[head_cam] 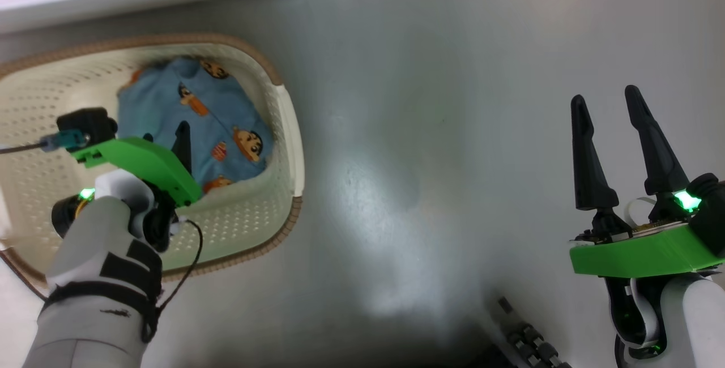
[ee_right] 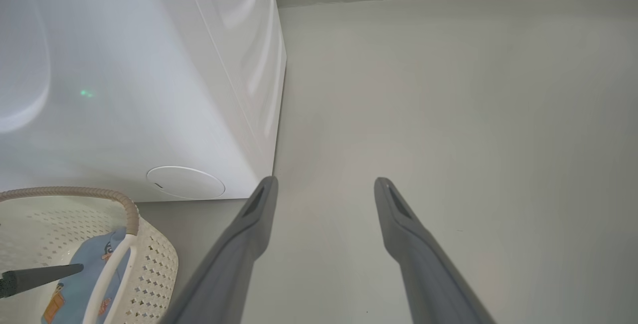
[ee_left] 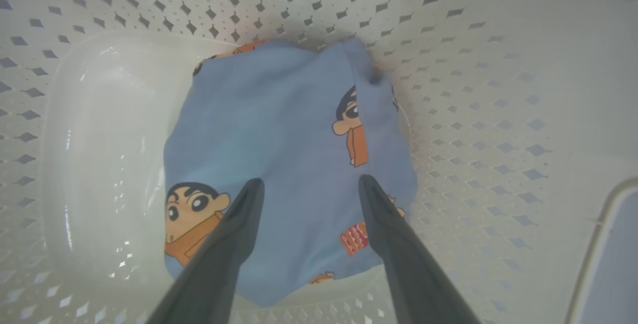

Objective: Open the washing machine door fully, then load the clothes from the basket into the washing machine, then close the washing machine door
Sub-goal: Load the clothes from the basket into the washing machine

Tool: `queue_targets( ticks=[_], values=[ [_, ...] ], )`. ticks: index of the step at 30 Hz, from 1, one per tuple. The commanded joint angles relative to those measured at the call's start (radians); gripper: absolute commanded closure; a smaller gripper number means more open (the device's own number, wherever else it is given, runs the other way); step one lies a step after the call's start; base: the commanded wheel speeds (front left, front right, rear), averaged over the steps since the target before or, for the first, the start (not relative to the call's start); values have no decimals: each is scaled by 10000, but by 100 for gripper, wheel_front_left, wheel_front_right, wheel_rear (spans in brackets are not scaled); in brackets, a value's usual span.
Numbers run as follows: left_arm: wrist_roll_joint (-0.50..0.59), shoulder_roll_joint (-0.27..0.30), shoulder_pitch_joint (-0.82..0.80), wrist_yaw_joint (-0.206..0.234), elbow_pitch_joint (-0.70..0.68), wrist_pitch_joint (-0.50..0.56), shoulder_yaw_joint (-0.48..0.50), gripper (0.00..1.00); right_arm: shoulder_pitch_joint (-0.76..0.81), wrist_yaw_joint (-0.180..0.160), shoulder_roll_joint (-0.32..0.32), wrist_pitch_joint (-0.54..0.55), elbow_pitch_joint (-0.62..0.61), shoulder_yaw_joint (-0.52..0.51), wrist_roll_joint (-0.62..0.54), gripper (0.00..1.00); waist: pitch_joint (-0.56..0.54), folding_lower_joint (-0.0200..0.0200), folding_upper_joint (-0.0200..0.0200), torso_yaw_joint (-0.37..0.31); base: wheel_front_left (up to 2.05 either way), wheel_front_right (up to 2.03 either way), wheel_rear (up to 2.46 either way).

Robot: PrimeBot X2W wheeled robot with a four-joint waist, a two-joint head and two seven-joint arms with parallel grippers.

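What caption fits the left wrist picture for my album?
Open left hand over blue cartoon clothes in the basket.

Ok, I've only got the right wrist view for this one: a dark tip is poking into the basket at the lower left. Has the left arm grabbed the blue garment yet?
Observer: Not yet. In the left wrist view the left gripper hangs over the blue garment, jaws wide apart, no fabric pinched between them.
Operator: Any other clothes in there?
Observer: I see just that one bundle, printed with cartoon figures, lying toward one wall of the basket; glossy white basket bottom shows beside it.
Operator: Where's the right arm relative to that?
Observer: In the head view the right gripper is off to the basket's right, over grey floor, jaws open.
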Motion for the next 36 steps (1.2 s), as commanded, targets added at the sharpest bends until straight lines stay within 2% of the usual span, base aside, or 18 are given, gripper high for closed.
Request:
queue_targets(
  ticks=[1, 9, 10, 11, 12, 13, 24, 36],
  values=[
    [-132, 332, 146, 110, -22, 120, 250, 0, 77, 54, -96, -97, -267, 234, 190, 0, 470, -1, 0, -331, 0, 0, 0],
    [-362, 434, 9, 462, 4, 568, 375, 0, 143, 54, -96, -197, -339, 173, 238, 0, 732, -1, 0, -498, 0, 0, 0],
    [-388, 434, 2, 480, 6, 606, 385, 35, 147, 54, -96, -198, -347, 165, 237, 0, 746, -1, 0, -505, 0, 0, 0],
    [-410, 432, 9, 470, 7, 676, 384, 64, 150, 54, -96, -201, -350, 160, 233, 0, 755, -1, 0, -509, 0, 0, 0],
    [-431, 433, 14, 463, 8, 722, 384, 79, 153, 54, -96, -200, -353, 154, 231, 0, 761, -1, 0, -509, 0, 0, 0],
    [-463, 427, 18, 458, 9, 775, 396, 100, 151, 54, -96, -197, -356, 148, 230, 0, 766, -1, 0, -506, 0, 0, 0],
    [-566, 215, 97, 370, 14, 420, 335, 100, 113, 54, -96, -110, -447, 42, 69, 0, 705, -1, 0, -170, 0, 0, 0],
    [-804, -61, 420, -186, 16, -729, 318, 100, 41, 54, -96, 124, -472, 14, -154, 0, 203, -1, 0, 441, 0, 0, 0]
  ],
)
